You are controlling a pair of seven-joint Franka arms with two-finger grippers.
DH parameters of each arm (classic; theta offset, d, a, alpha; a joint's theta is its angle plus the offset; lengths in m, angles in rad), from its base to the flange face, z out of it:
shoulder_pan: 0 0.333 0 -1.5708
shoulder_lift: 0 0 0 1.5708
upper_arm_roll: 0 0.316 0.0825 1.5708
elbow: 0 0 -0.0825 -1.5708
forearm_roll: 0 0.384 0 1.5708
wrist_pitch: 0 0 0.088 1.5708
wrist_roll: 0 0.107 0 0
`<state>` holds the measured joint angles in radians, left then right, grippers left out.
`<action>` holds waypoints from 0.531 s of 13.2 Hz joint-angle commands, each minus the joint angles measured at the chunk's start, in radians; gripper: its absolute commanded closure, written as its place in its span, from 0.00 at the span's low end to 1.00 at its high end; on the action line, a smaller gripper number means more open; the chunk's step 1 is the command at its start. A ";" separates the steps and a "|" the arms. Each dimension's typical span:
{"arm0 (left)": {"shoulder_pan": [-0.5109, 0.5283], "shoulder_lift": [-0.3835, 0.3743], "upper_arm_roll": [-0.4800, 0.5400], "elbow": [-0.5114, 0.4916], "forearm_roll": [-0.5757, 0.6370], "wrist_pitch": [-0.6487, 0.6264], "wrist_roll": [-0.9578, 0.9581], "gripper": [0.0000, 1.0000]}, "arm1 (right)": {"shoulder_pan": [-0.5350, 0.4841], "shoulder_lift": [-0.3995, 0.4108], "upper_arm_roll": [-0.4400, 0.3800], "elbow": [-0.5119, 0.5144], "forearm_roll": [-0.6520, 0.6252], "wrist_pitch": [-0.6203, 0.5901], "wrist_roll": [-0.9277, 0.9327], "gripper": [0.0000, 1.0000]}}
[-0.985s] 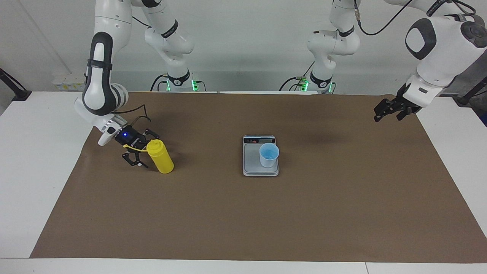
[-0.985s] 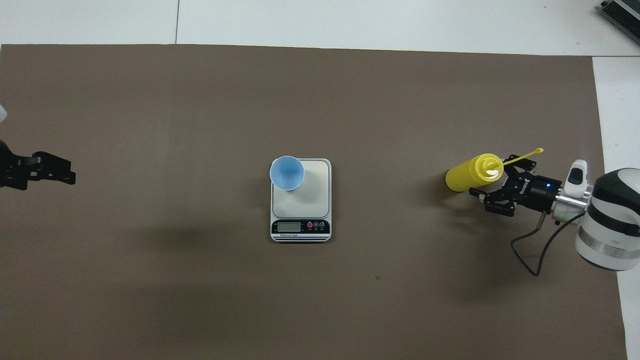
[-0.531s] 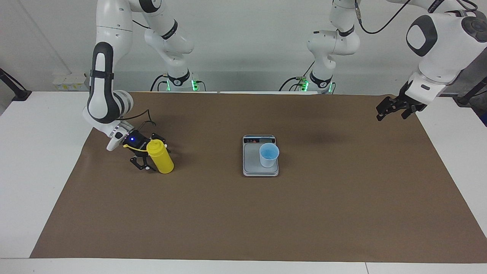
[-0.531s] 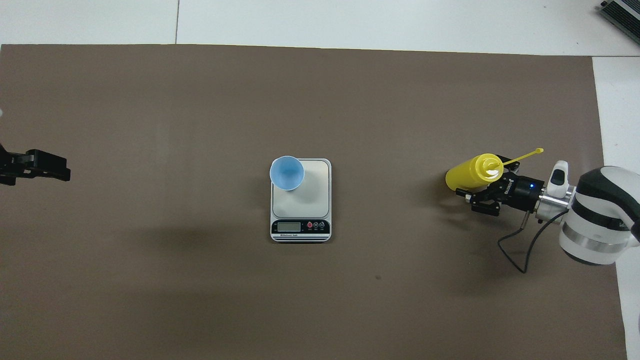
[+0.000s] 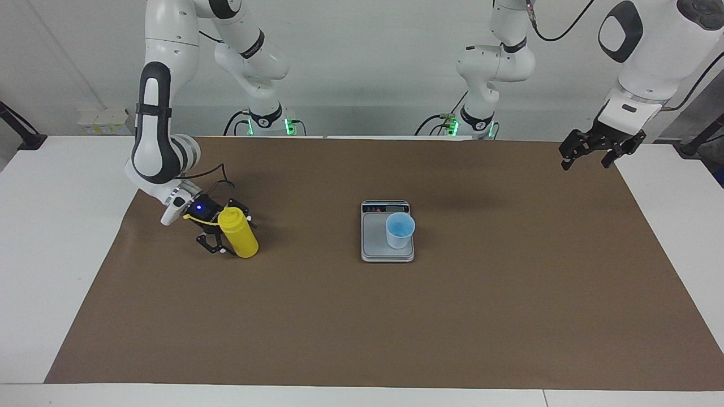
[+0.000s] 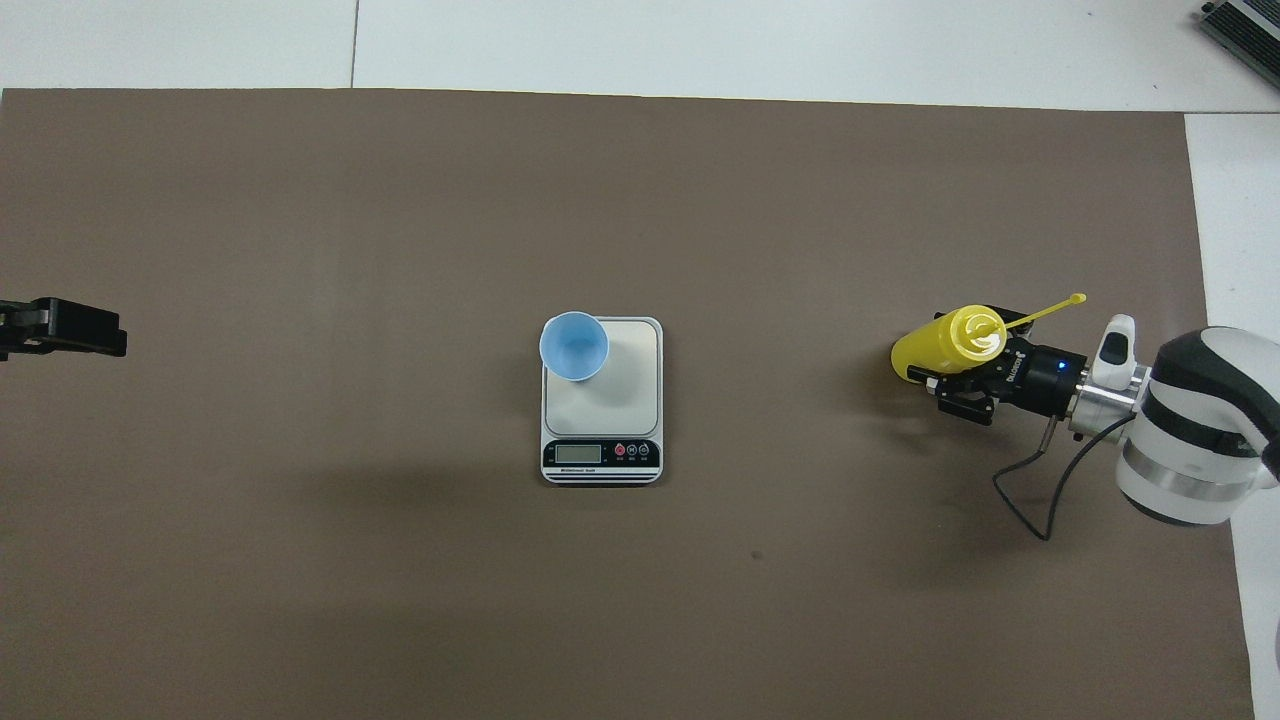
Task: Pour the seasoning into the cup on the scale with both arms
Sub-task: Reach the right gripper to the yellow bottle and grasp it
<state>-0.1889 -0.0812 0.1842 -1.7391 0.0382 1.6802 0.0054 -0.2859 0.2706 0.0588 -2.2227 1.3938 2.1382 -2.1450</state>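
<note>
Around the scale [image 5: 387, 232] mid-mat, loads of bare brown mat [image 5: 362, 316] on every side, with the light blue cup [image 5: 400, 229] sitting on the scale's corner toward the left arm's end and away from the display strip. Over at the right arm's end, close to the mat's edge, yellow seasoning bottle [image 5: 238, 233] standing upright with the right gripper [image 5: 222, 234] low beside it, fingers spread around the body but no clear squeeze. Up over the mat's edge at the left arm's end, left gripper [image 5: 588, 152] hanging with fingers apart, holding nothing, well clear of everything.
</note>
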 commanded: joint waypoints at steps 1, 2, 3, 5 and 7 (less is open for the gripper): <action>0.013 -0.015 -0.012 -0.016 0.016 0.007 0.007 0.00 | -0.002 0.002 0.007 0.017 0.030 0.003 -0.012 0.41; 0.013 -0.015 -0.012 -0.016 0.016 0.007 0.007 0.00 | -0.001 0.001 0.009 0.017 0.030 0.006 -0.009 0.42; 0.013 -0.015 -0.012 -0.016 0.016 0.000 0.005 0.00 | -0.001 -0.001 0.010 0.021 0.030 0.009 0.000 0.44; 0.014 -0.014 -0.011 -0.016 0.016 0.001 0.001 0.00 | 0.022 -0.008 0.012 0.040 0.028 0.029 0.014 0.45; 0.029 -0.008 -0.009 -0.023 0.014 -0.005 0.001 0.00 | 0.060 -0.034 0.009 0.060 0.008 0.066 0.081 0.46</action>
<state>-0.1859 -0.0815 0.1851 -1.7436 0.0385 1.6781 0.0048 -0.2564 0.2691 0.0593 -2.1834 1.3939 2.1662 -2.1282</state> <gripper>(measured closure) 0.000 0.449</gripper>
